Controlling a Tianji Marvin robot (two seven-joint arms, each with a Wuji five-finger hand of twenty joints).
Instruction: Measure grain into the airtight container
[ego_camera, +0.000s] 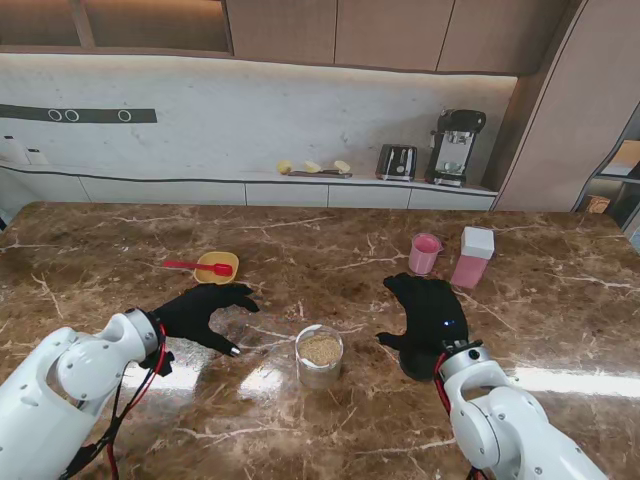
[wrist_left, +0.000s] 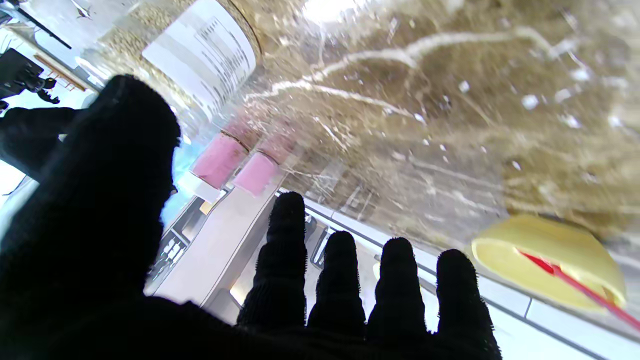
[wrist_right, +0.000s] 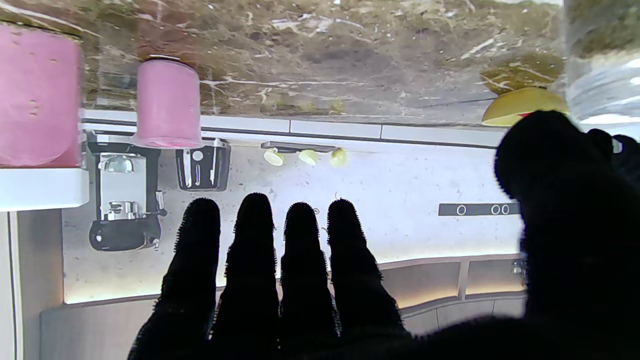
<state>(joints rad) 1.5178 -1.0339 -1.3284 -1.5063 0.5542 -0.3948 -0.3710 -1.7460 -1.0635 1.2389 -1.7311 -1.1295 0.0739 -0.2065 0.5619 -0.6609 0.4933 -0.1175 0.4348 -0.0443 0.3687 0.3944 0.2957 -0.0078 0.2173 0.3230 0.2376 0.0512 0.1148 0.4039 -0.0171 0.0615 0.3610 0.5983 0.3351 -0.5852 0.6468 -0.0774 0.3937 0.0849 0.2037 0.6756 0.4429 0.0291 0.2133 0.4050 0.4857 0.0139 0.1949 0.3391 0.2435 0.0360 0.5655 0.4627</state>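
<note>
A clear jar of grain (ego_camera: 319, 356) stands open between my two hands, near my edge of the table; its labelled side (wrist_left: 200, 55) shows in the left wrist view and its edge (wrist_right: 600, 65) in the right. A yellow bowl (ego_camera: 217, 267) holds a red spoon (ego_camera: 190, 266). Farther right stand a pink cup (ego_camera: 424, 253) and a pink container with a white lid (ego_camera: 472, 256). My left hand (ego_camera: 205, 312) hovers above the table, fingers spread, to the left of the jar. On the other side my right hand (ego_camera: 428, 318) hovers open. Neither holds anything.
The marble table (ego_camera: 120, 240) stretches wide around these things. Beyond its far edge runs a counter with a toaster (ego_camera: 396, 162), a coffee machine (ego_camera: 455, 147) and small yellow items (ego_camera: 313, 167).
</note>
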